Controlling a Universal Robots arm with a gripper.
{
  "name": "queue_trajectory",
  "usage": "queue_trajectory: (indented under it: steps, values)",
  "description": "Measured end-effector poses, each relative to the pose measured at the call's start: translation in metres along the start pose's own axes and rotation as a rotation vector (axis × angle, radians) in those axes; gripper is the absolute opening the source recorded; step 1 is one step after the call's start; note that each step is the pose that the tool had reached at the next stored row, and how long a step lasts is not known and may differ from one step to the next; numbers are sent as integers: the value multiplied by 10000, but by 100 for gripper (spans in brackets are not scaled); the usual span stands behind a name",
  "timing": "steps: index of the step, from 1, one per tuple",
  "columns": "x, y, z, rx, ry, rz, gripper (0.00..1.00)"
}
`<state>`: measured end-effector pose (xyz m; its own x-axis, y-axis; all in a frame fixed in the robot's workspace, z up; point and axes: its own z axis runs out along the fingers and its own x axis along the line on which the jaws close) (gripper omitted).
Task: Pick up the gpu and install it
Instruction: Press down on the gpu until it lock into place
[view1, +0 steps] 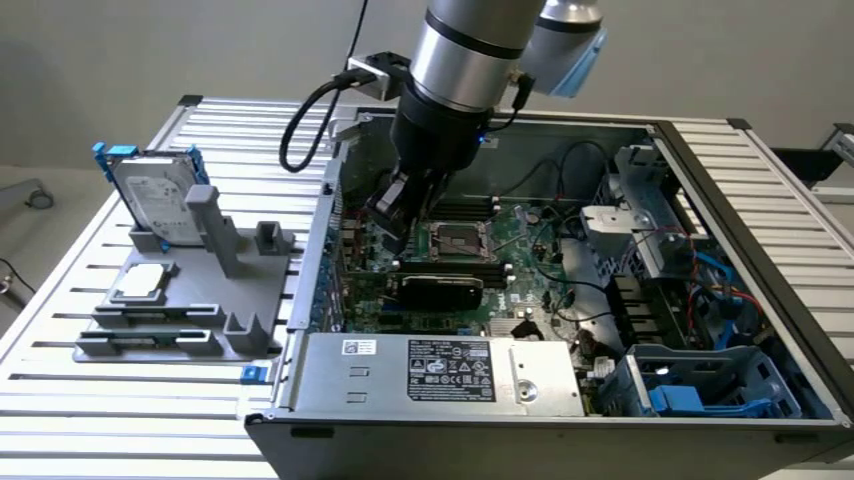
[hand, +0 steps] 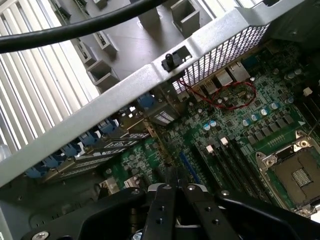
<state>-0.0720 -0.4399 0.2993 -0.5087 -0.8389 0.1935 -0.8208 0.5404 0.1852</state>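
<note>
Inside case (view1: 747, 190), claw (hand: 176, 192) closed over motherboard (hand: 240, 130), gpu (view1: 441, 290) nearby

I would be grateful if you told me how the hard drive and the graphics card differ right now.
The hard drive is silver with a blue frame; the graphics card is black and glossy. The hard drive stands upright in the grey holder outside the computer case; the graphics card sits inside it, over the motherboard. Both are flat, rectangular parts.
</note>
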Motion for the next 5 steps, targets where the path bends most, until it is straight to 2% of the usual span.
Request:
queue_trajectory:
  steps: [5]
  values:
    - [0,0,0,-1,-2,5,11]
